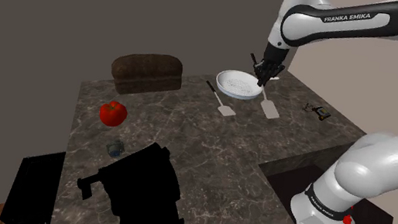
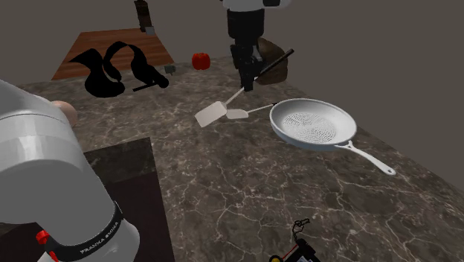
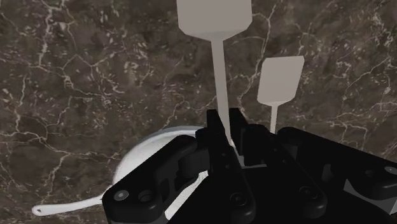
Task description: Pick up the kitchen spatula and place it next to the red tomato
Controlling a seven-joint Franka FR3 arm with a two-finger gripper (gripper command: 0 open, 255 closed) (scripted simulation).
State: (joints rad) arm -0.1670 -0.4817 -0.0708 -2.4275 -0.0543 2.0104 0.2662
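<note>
My gripper (image 1: 262,78) (image 2: 247,80) (image 3: 224,125) is shut on the thin shaft of a pale spatula (image 1: 270,108) (image 2: 212,113) (image 3: 213,18). The spatula hangs slanted, blade down near the dark marble counter (image 1: 186,137), just in front of the white pan (image 1: 238,83) (image 2: 312,123) (image 3: 149,156). A second pale spatula (image 1: 224,106) (image 2: 238,114) (image 3: 280,79) lies flat on the counter beside it. The red tomato (image 1: 113,112) (image 2: 199,61) sits far off toward the shoulder view's left, near the counter's edge.
A dark brown loaf (image 1: 148,72) stands at the back of the counter. A black shapeless mass (image 1: 137,189) (image 2: 111,71) and a small dark lump (image 1: 115,148) lie in front of the tomato. A small red-and-black gadget (image 1: 318,110) (image 2: 297,249) sits near the stand's side edge.
</note>
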